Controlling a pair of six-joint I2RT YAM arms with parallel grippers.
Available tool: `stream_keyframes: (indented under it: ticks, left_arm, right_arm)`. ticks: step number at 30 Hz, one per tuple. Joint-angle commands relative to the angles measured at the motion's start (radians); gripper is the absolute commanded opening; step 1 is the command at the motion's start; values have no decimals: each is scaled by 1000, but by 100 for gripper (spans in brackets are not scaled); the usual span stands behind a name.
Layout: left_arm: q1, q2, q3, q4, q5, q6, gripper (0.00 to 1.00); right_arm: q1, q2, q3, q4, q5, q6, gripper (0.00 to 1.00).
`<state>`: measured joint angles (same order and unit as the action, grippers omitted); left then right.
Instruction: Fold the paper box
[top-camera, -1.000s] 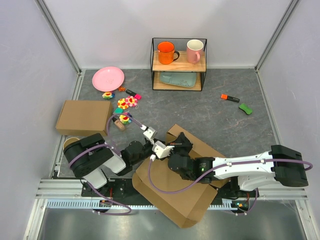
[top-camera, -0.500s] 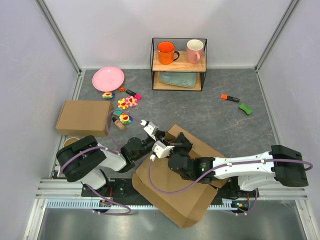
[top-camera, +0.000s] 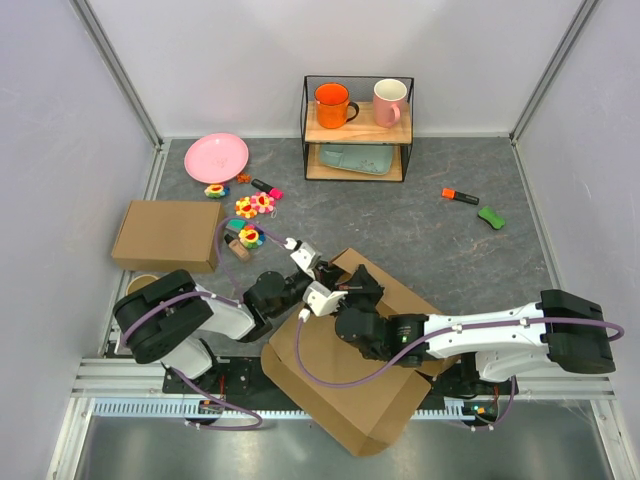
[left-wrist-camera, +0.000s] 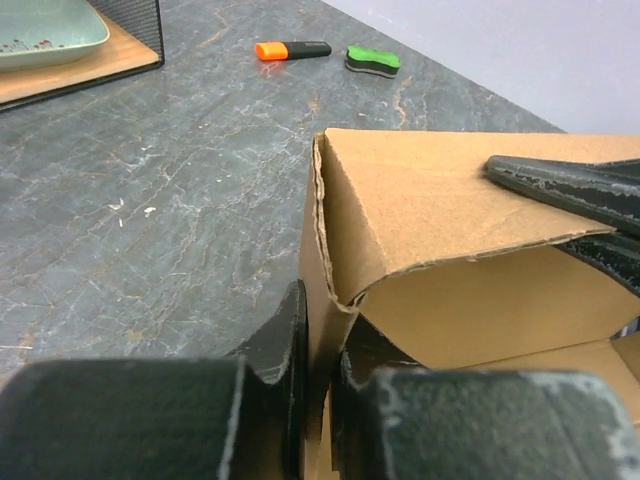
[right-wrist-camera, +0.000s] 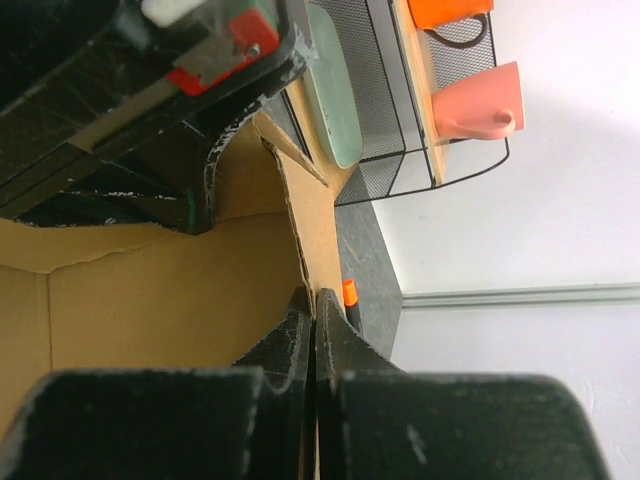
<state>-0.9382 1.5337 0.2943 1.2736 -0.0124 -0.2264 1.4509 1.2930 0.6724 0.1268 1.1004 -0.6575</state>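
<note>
Our left claw had moved in and pinched the wall at the eleven o'clock corner of the box. Our right claw pinched a flap beside it. The box sat at six o'clock on the desk, and we judged both sides held for folding.

Here's the left arm, folded low at the elbow and reaching right across the counter, wrist stretched out level. The left gripper is pinched down, fingers clamped either side of a thin wall of the paper box. Over to the right arm: long, low, sweeping leftward from its base, wrist rolled over. The right gripper sits just beside the left one, its fingers squeezed almost flat together on another edge of that box.
</note>
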Motion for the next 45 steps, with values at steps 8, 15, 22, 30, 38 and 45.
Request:
stream_keyframes:
  ticks: [8, 15, 22, 30, 38, 45]
  left_arm:
    - [1, -33, 51, 273, 49, 65, 2]
    - [1, -118, 75, 89, 15, 101, 2]
    - [1, -156, 94, -25, -27, 133, 2]
    - [-1, -155, 155, -227, -119, 164, 2]
    - [-1, -116, 177, -298, -388, 98, 2]
    - [-1, -34, 135, -162, -600, 101, 2]
  right_arm:
    - [26, -20, 27, -119, -206, 234, 42]
    - [40, -145, 93, -213, -234, 289, 93]
    - [39, -287, 197, -363, -332, 349, 98]
    - [40, -470, 234, -346, -340, 398, 98]
    - [-107, -390, 254, -164, -204, 683, 76]
    - [-427, -196, 285, -60, -552, 988, 17]
